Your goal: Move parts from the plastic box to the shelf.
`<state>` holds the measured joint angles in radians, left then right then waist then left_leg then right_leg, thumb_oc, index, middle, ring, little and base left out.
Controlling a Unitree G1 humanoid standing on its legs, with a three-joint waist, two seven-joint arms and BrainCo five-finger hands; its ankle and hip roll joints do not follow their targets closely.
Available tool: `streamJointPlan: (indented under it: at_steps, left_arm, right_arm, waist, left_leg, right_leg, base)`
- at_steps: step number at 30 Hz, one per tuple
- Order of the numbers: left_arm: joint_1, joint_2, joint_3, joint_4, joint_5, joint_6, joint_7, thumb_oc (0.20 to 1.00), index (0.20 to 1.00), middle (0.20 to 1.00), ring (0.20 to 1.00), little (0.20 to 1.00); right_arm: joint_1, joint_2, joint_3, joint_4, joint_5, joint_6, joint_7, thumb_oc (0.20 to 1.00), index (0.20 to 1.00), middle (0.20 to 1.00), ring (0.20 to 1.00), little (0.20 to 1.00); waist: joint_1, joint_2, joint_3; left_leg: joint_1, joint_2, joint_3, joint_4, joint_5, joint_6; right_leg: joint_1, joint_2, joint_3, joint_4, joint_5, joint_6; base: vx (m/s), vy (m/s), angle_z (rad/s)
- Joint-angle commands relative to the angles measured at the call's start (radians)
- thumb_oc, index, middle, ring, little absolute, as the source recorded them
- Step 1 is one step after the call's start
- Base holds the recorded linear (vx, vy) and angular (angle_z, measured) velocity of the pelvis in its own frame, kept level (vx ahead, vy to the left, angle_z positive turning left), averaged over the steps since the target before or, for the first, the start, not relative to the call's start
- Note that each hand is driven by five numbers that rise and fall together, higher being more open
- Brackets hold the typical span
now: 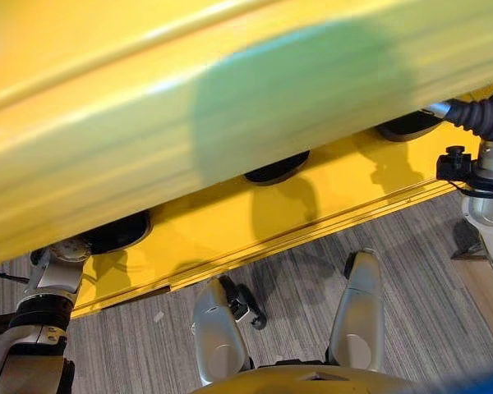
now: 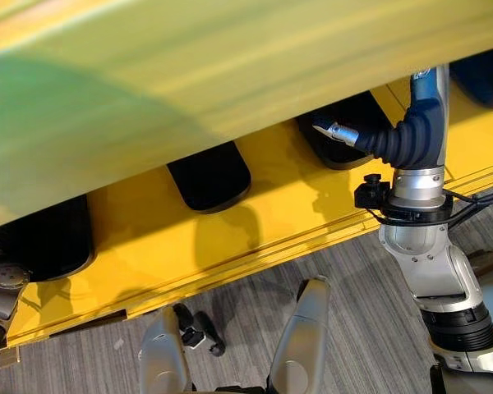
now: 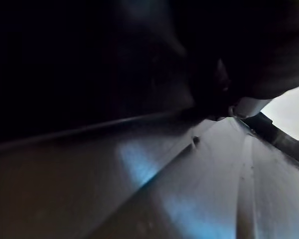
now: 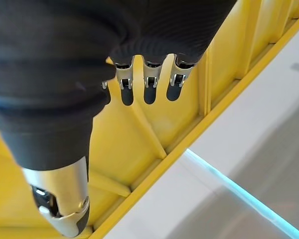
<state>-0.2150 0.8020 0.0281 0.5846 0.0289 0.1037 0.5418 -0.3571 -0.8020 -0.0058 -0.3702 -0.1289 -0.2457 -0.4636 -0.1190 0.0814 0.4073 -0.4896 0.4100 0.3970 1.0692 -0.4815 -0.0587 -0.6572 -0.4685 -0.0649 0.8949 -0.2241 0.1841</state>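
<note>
Up close, yellow plastic box (image 1: 230, 98) raised between both arms, right hand (image 4: 149, 84) under its ribbed underside — fingers spread open beneath it, left hand's grip hidden, cannot tell.

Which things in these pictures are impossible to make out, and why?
Dark parts: upper ends hidden behind the yellow box wall in both eye views.
Left hand: lost in deep shadow in the left wrist view, grip unreadable.
Right hand: its own dark cover blocks its contact with the box in the right wrist view.
</note>
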Motion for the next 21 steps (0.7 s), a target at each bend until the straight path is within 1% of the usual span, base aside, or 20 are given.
streamJointPlan:
  at_steps: [1, 3, 5, 7, 8, 9, 12, 13, 15, 16, 18, 21]
  left_arm:
    - [-0.001, 0.046, 0.057, -0.008, -0.027, -0.031, 0.021, 1.000, 1.000, 1.000, 1.000, 1.000]
    - [0.000, 0.025, 0.060, -0.011, -0.048, -0.047, 0.032, 1.000, 1.000, 1.000, 1.000, 1.000]
    - [0.002, 0.020, 0.063, -0.018, -0.063, -0.044, 0.031, 1.000, 1.000, 1.000, 1.000, 1.000]
    - [0.003, -0.002, 0.074, -0.021, -0.112, -0.045, 0.034, 1.000, 1.000, 1.000, 1.000, 1.000]
    - [0.004, -0.017, 0.087, -0.020, -0.160, -0.044, 0.041, 1.000, 1.000, 1.000, 1.000, 1.000]
    - [0.004, -0.017, 0.087, -0.020, -0.161, -0.044, 0.042, 1.000, 1.000, 1.000, 1.000, 1.000]
    - [-0.009, -0.047, 0.109, -0.006, -0.222, -0.063, 0.040, 1.000, 1.000, 1.000, 1.000, 1.000]
    - [-0.014, -0.059, 0.119, -0.014, -0.259, -0.072, 0.053, 1.000, 1.000, 1.000, 1.000, 1.000]
    - [-0.017, -0.074, 0.131, -0.015, -0.286, -0.075, 0.063, 1.000, 1.000, 1.000, 1.000, 1.000]
    - [-0.017, -0.083, 0.140, -0.021, -0.306, -0.068, 0.073, 1.000, 1.000, 1.000, 1.000, 1.000]
    - [-0.018, -0.093, 0.150, -0.025, -0.319, -0.063, 0.084, 1.000, 1.000, 1.000, 1.000, 1.000]
    - [-0.024, -0.111, 0.170, -0.030, -0.336, -0.074, 0.124, 1.000, 1.000, 1.000, 1.000, 1.000]
  right_arm:
    - [-0.013, -0.021, -0.070, -0.042, 0.032, -0.021, -0.002, 1.000, 1.000, 1.000, 1.000, 1.000]
    - [-0.013, -0.017, -0.068, -0.044, 0.029, -0.010, -0.004, 1.000, 1.000, 1.000, 1.000, 1.000]
    - [-0.010, -0.015, -0.069, -0.046, 0.028, -0.007, -0.003, 1.000, 1.000, 1.000, 1.000, 1.000]
    - [-0.001, -0.010, -0.074, -0.048, 0.024, 0.000, -0.002, 1.000, 1.000, 1.000, 1.000, 1.000]
    - [0.004, -0.002, -0.077, -0.048, 0.017, 0.001, 0.000, 1.000, 1.000, 1.000, 1.000, 1.000]
    - [0.004, -0.002, -0.077, -0.048, 0.017, 0.001, 0.000, 1.000, 1.000, 1.000, 1.000, 1.000]
    - [0.001, 0.013, -0.072, -0.048, 0.003, 0.002, 0.000, 1.000, 1.000, 1.000, 1.000, 1.000]
    - [0.007, 0.017, -0.075, -0.052, 0.001, 0.003, -0.003, 1.000, 1.000, 1.000, 1.000, 1.000]
    - [0.010, 0.024, -0.075, -0.051, -0.001, 0.003, -0.004, 1.000, 1.000, 1.000, 1.000, 1.000]
    - [0.013, 0.030, -0.078, -0.051, -0.006, 0.000, -0.003, 1.000, 1.000, 1.000, 1.000, 1.000]
    - [0.016, 0.034, -0.079, -0.053, -0.009, 0.001, -0.004, 1.000, 1.000, 1.000, 1.000, 1.000]
    - [0.020, 0.046, -0.073, -0.054, -0.019, 0.006, -0.017, 1.000, 1.000, 1.000, 1.000, 1.000]
  waist:
    - [0.012, 0.001, -0.015]
    - [0.012, -0.001, -0.015]
    - [0.011, -0.002, -0.015]
    - [0.011, -0.003, -0.015]
    - [0.011, -0.003, -0.015]
    - [0.011, -0.003, -0.015]
    - [0.010, -0.005, -0.016]
    - [0.009, -0.008, -0.015]
    - [0.010, -0.010, -0.016]
    - [0.010, -0.012, -0.017]
    - [0.011, -0.015, -0.018]
    - [0.013, -0.025, -0.021]
  left_leg:
    - [0.020, -0.043, -0.061, -0.065, 0.036, -0.002]
    - [0.021, -0.043, -0.063, -0.065, 0.038, -0.002]
    - [0.023, -0.042, -0.063, -0.066, 0.039, -0.002]
    - [0.026, -0.043, -0.065, -0.069, 0.040, -0.003]
    - [0.027, -0.043, -0.067, -0.071, 0.042, -0.001]
    - [0.028, -0.043, -0.066, -0.072, 0.042, -0.001]
    - [0.034, -0.042, -0.065, -0.082, 0.048, -0.002]
    - [0.036, -0.041, -0.065, -0.087, 0.050, -0.003]
    - [0.037, -0.039, -0.066, -0.091, 0.052, -0.003]
    - [0.040, -0.038, -0.067, -0.095, 0.053, -0.002]
    - [0.043, -0.037, -0.066, -0.099, 0.054, -0.003]
    - [0.049, -0.029, -0.069, -0.110, 0.060, -0.005]
  right_leg:
    - [0.080, -0.007, -0.055, 0.068, -0.067, -0.031]
    - [0.082, -0.001, -0.054, 0.072, -0.074, -0.031]
    - [0.084, 0.000, -0.055, 0.072, -0.076, -0.032]
    - [0.087, 0.002, -0.055, 0.071, -0.079, -0.031]
    - [0.088, 0.002, -0.054, 0.069, -0.077, -0.032]
    - [0.088, 0.002, -0.054, 0.069, -0.077, -0.032]
    - [0.090, 0.005, -0.052, 0.065, -0.074, -0.032]
    - [0.092, 0.006, -0.052, 0.063, -0.075, -0.031]
    - [0.095, 0.008, -0.052, 0.062, -0.075, -0.032]
    - [0.097, 0.010, -0.053, 0.061, -0.076, -0.032]
    - [0.101, 0.012, -0.054, 0.060, -0.077, -0.032]
    - [0.109, 0.017, -0.058, 0.055, -0.079, -0.032]
  base:
    - [0.01, -0.032, -0.05]
    - [0.02, -0.031, -0.04]
    - [0.00, 0.000, 0.00]
    - [0.01, -0.018, 0.00]
    - [0.00, 0.000, 0.00]
    - [0.00, 0.000, 0.00]
    - [0.00, -0.033, -0.01]
    - [0.00, -0.052, -0.01]
    - [0.01, -0.047, -0.01]
    - [0.01, -0.056, -0.01]
    - [0.01, -0.058, -0.01]
    - [0.02, -0.065, -0.02]
